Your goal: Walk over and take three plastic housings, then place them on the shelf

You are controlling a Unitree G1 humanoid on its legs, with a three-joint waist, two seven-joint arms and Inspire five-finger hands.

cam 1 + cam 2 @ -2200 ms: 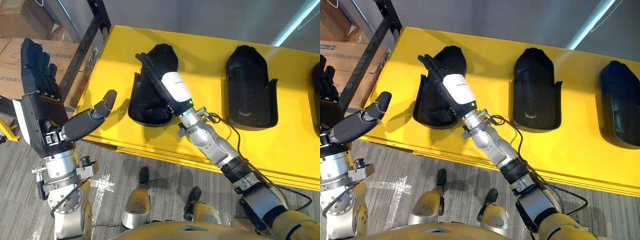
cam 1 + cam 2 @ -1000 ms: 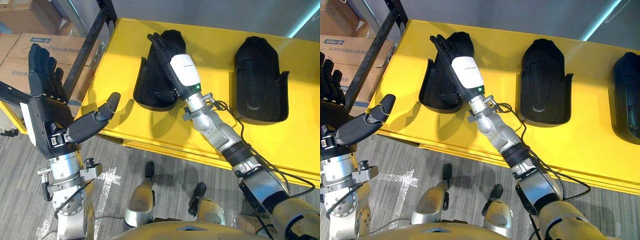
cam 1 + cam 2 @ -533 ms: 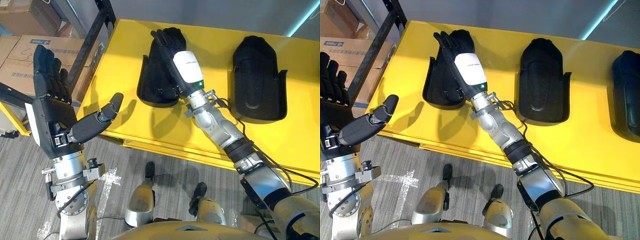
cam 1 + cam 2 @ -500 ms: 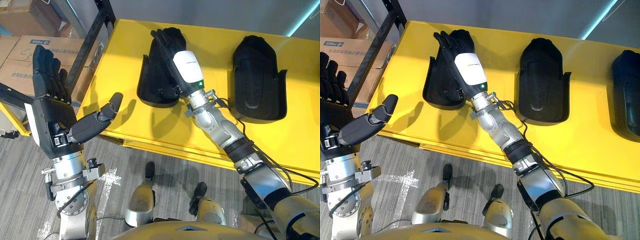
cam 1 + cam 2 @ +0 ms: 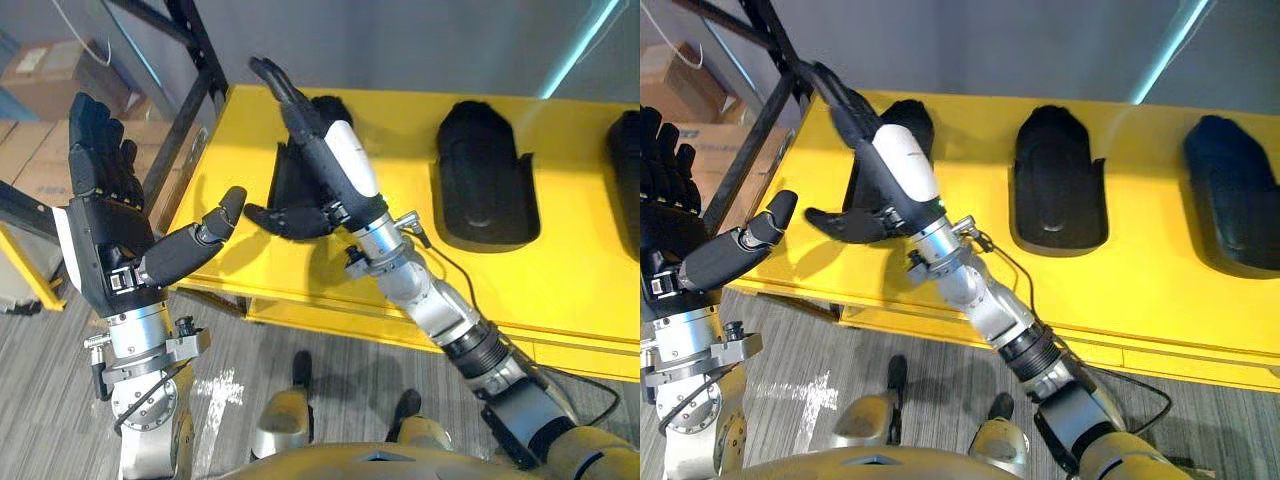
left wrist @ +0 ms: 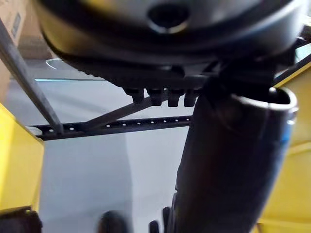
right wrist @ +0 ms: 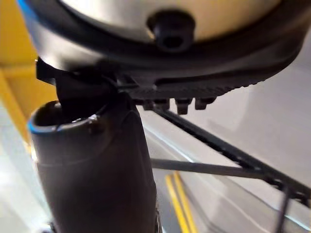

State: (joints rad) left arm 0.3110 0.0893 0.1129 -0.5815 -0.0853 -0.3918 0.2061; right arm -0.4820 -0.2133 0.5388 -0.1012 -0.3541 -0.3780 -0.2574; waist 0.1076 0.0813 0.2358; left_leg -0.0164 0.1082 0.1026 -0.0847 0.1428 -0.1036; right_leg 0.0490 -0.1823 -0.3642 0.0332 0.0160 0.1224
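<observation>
Three black plastic housings lie in a row on the yellow table (image 5: 405, 130): the left housing (image 5: 910, 120), the middle housing (image 5: 483, 175) and the right housing (image 5: 1232, 195). My right hand (image 5: 350, 165) hangs tilted over the left housing and hides much of it. Its fingers are straight and point up past the table's far edge, its thumb (image 5: 280, 218) sticks out sideways, and it holds nothing. My left hand (image 5: 100, 240) is raised off the table's left end, palm facing inward and open, thumb (image 6: 228, 160) stretched toward the table.
A black metal shelf frame (image 5: 190, 90) stands slanted by the table's left end, with cardboard boxes (image 5: 40, 70) behind it. A yellow stand (image 5: 30, 270) shows at the lower left. Grey plank floor lies in front of the table.
My right hand, which lay flat in the left housing, has lifted up off it with its fingertips higher. The camera has shifted. The left hand has barely moved.
</observation>
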